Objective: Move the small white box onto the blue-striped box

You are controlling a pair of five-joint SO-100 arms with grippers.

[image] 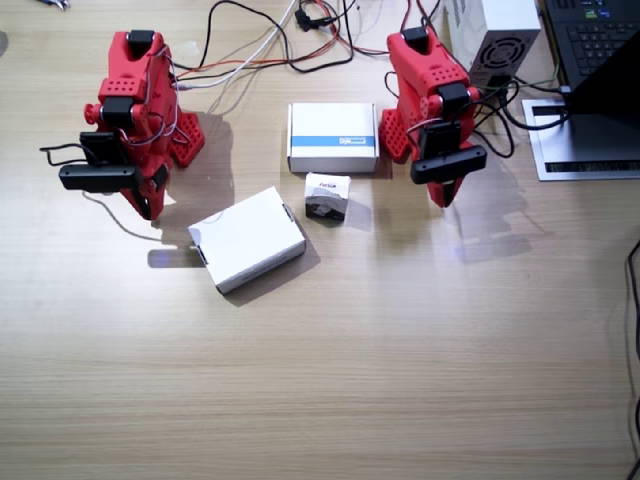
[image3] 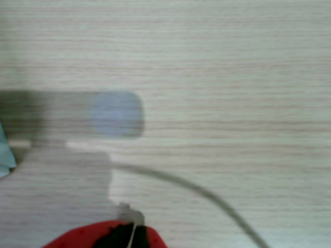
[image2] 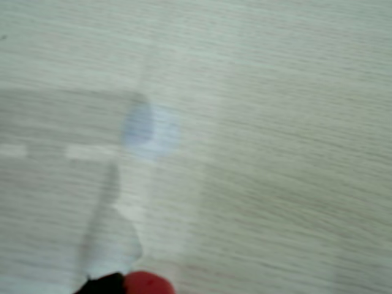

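Both red arms hung folded over the wooden table (image: 400,380), clear of all the boxes.

The small white box (image: 327,195) lay on the table just in front of the blue-striped box (image: 332,137), apart from it, with the larger plain white box (image: 246,238) beside it toward the right arm. The right gripper (image: 148,205) and left gripper (image: 442,193) pointed down, holding nothing; whether either claw was parted I could not tell. Both wrist views showed only blurred tabletop.

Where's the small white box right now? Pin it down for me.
In the fixed view the small white box sits on the table near the middle, just in front of the blue-striped box and beside the larger plain white box, untouched by either arm.
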